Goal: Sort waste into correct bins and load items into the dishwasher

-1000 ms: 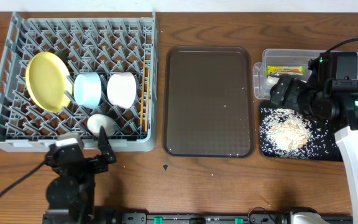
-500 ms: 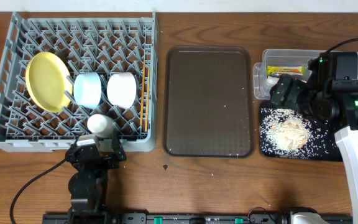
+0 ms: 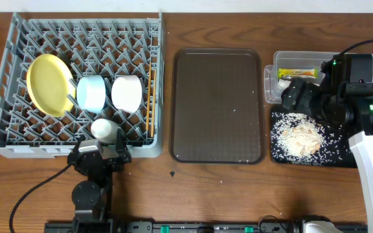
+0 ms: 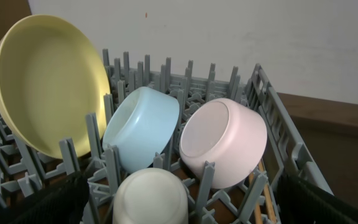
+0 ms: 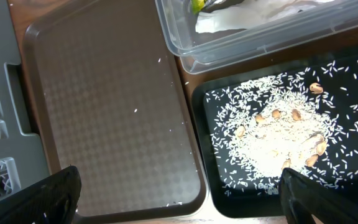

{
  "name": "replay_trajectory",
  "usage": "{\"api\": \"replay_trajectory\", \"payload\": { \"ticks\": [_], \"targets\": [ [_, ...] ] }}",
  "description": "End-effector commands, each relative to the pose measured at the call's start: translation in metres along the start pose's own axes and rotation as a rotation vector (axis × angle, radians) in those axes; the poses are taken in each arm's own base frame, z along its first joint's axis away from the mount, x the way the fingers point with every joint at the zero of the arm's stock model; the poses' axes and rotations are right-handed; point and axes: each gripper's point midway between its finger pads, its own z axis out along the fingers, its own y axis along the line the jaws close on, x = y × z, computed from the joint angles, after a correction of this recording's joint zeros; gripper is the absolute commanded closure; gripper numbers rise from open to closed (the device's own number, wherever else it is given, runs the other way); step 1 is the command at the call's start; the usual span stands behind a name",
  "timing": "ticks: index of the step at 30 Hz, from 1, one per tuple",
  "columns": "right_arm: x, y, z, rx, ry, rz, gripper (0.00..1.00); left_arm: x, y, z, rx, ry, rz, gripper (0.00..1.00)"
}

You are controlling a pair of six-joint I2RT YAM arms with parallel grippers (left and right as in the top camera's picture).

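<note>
Your left gripper point(image 3: 102, 154) sits low at the front rim of the dish rack point(image 3: 24, 147), with its arm folded up close behind it. The wrist is level and looks into the rack, and the fingers are spread wide with nothing between them. Just inside that rim, directly ahead of the gripper, a small white cup point(image 4: 149, 198) lies bottom-up among the pegs.

Deeper in the rack, three pieces stand on edge in a row. The round yellow plate point(image 4: 45, 87) is leftmost and leans back, and the light blue bowl point(image 4: 140, 134) is next to it. Last is the white bowl point(image 4: 222, 143), faintly pink in the wrist view, with its base turned toward the gripper. The wooden chopsticks point(image 3: 150, 97) lie lengthwise along the rack's right wall.

Just right of the rack lies the dark brown serving tray point(image 3: 217, 103), flecked with a few grains. Farther right of the rack, your right gripper point(image 3: 295, 97) points downward, fingers wide apart and empty. It hangs above where the clear tub point(image 3: 277, 65) meets the black tray point(image 3: 335, 155). The tub holds the yellow-green wrapper point(image 3: 298, 72) and the crumpled white wrapper point(image 3: 283, 83). The black tray holds the rice scraps point(image 5: 272, 137).
</note>
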Motion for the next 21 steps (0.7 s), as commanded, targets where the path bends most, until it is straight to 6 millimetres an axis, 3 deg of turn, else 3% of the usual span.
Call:
{"api": "replay_trajectory", "payload": {
  "ticks": [1, 21],
  "targets": [
    [-0.0018, 0.0019, -0.0015, -0.005, -0.006, -0.001, 0.01, 0.0176, 0.0026, 0.0024, -0.008, 0.039, -0.004, 0.03],
    [0.0009, 0.0005, -0.0015, 0.000, 0.005, 0.000, 0.01, 0.0176, 0.0026, 0.0024, -0.008, 0.039, -0.004, 0.03]
  ]
}}
